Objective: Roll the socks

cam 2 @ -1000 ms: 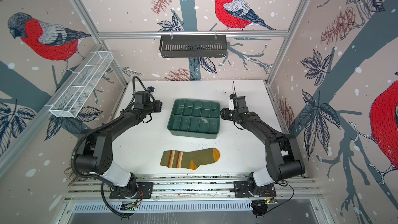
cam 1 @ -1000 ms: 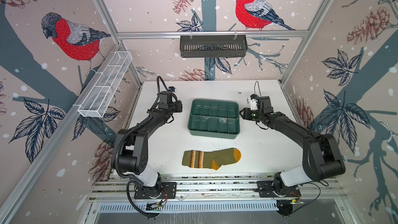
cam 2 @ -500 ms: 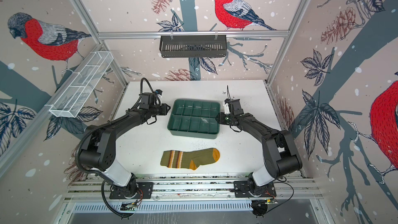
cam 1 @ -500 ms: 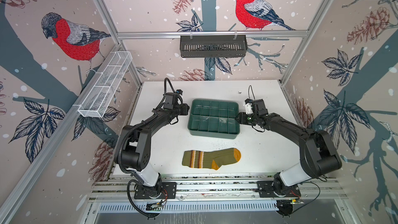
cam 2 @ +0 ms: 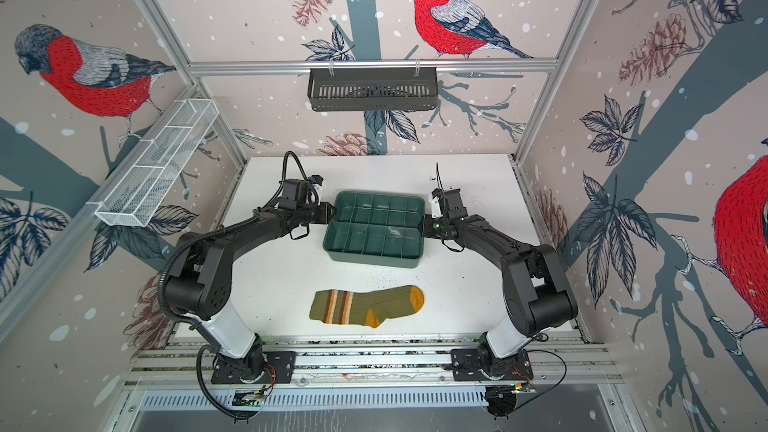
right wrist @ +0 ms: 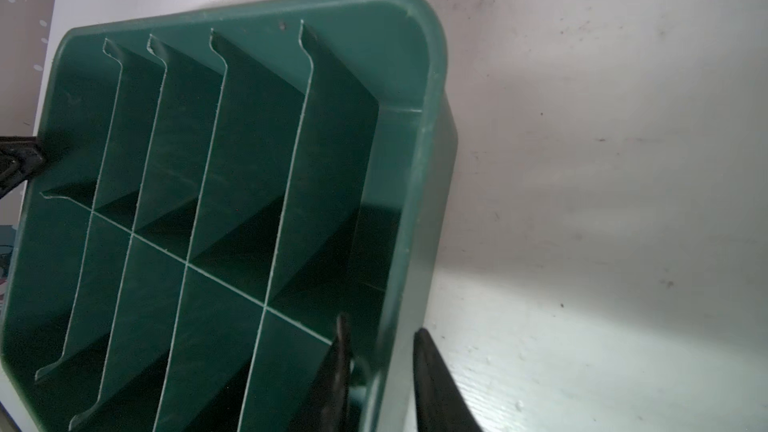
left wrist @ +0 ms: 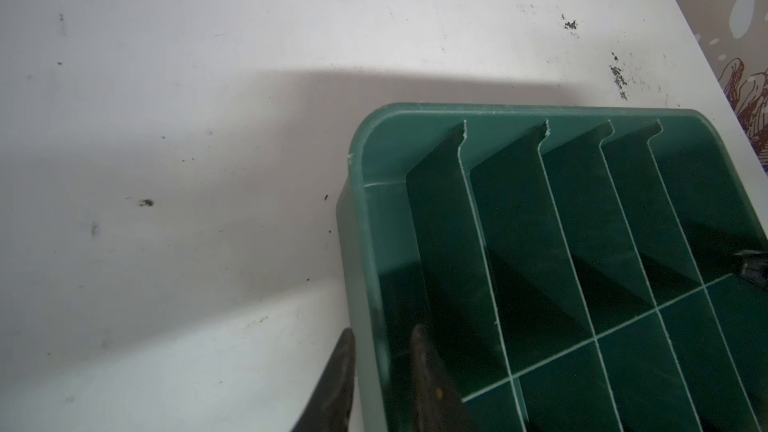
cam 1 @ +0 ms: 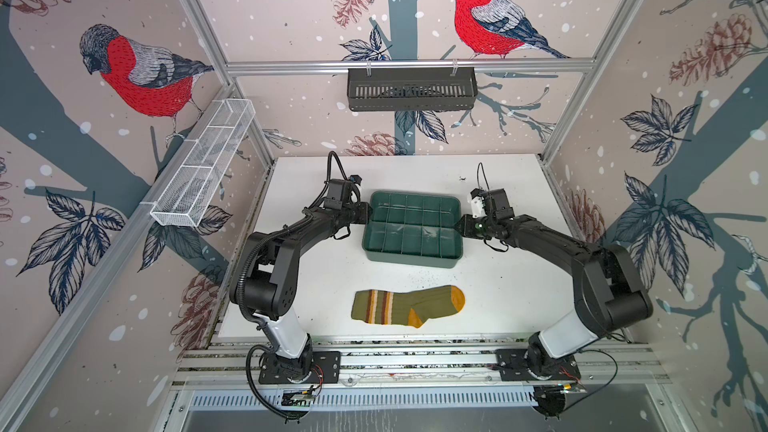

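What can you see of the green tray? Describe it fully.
The tray is dark green, plastic-looking, rectangular with rounded corners; thin dividers make ten empty compartments in two rows. It sits upright on the white table, beyond the sock. The left gripper and right gripper each straddle an end wall, one finger inside, one outside.

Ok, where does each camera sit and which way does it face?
Top views: high above the front edge, looking down and back over the table, sock and green tray; left arm and right arm show whole.
Left wrist: on the left arm, looking along the left gripper, fingers straddling one tray wall.
Right wrist: on the right arm, looking along the right gripper, straddling the opposite wall.
Shared: both wrist views see the dividers and the other gripper.
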### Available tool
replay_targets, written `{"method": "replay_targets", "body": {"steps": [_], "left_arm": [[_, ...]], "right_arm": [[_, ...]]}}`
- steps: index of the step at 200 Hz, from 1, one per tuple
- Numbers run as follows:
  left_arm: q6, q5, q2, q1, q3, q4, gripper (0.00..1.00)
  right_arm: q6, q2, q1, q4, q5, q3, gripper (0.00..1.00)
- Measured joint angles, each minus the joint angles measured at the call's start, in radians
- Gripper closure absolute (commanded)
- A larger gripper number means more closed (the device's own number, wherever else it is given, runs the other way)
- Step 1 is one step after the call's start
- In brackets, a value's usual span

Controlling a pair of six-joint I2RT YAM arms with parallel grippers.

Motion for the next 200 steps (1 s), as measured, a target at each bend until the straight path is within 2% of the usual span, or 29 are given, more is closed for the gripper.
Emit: {"method": "replay_targets", "body": {"steps": [27,60,164,178,191,200], "left_arm": [[0.008,-0.012,0.027,-0.005,0.032,-0.013,0.85],[-0.014,-0.056,0.072,-0.005,0.089,-0.032,0.95],[0.000,-0.172,0.232,-0.005,0.320,-0.081,0.97],[0.003,-0.177,0.233,-0.005,0.325,-0.084,0.94],[0.003,-0.179,0.232,-0.005,0.323,-0.081,0.89],[0.006,-0.177,0.226,-0.005,0.316,-0.079,0.85]], "right_arm": [[0.001,0.017,-0.001,0.005,0.024,0.023,0.94],[0.016,0.053,-0.002,0.012,0.035,0.062,0.97],[0.019,0.251,-0.023,0.046,0.043,0.275,0.96],[0.017,0.264,-0.031,0.045,0.041,0.292,0.89],[0.010,0.267,-0.035,0.045,0.031,0.296,0.70],[-0.004,0.265,-0.038,0.046,0.029,0.295,0.63]]}}
